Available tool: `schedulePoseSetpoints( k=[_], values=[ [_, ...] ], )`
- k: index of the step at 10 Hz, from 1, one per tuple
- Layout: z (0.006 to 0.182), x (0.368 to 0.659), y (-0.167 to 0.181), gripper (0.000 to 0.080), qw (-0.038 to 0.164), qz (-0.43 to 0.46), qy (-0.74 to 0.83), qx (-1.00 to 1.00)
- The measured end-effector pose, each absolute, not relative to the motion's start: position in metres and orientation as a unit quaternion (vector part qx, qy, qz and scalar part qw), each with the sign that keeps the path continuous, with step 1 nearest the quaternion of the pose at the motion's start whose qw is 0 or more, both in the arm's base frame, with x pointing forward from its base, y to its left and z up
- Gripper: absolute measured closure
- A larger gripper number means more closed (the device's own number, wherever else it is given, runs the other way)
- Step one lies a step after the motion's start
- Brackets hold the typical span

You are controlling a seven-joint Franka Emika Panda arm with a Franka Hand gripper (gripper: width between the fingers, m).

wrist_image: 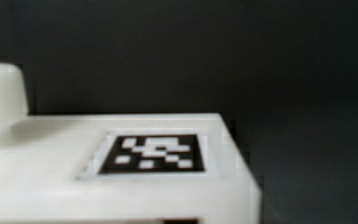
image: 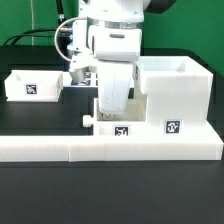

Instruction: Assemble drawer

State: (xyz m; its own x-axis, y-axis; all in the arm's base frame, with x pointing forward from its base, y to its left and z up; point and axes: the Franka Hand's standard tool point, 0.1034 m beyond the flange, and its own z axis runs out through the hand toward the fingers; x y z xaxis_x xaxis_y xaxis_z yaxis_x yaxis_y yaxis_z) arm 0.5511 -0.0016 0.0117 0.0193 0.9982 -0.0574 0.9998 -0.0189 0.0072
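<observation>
Light, stiff tray (image: 118, 128) at eight o'clock from housing (image: 172, 92); we would pinch a wall. Whether fingers (image: 108, 108) are apart, we cannot tell.

A robotics lab bench: black tabletop (image: 40, 190), robot arm (image: 112, 45), square tags (image: 32, 88) on white plastic parts (image: 170, 85).

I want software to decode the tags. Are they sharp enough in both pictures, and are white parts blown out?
Wrist view: soft focus throughout, the close-up tag has smeared cell edges. Exterior view: crisper, but the housing's tag is tiny; the housing is bright, yet its edges show.
</observation>
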Motion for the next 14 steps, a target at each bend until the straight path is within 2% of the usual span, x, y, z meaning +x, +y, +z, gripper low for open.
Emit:
schedulePoseSetpoints(
  k=[3,7,11,14],
  values=[
    [0.0116,0.5511,-0.0021,0.0757,0.023,-0.018,0.702,0.712],
    [0.0125,0.5526,-0.0028,0.0757,0.033,-0.028,0.728,0.685],
    [0.0125,0.5528,-0.0070,0.0757,0.034,-0.027,0.722,0.691],
    [0.0110,0.5519,0.0022,0.0757,0.032,-0.025,0.717,0.696]
  ],
)
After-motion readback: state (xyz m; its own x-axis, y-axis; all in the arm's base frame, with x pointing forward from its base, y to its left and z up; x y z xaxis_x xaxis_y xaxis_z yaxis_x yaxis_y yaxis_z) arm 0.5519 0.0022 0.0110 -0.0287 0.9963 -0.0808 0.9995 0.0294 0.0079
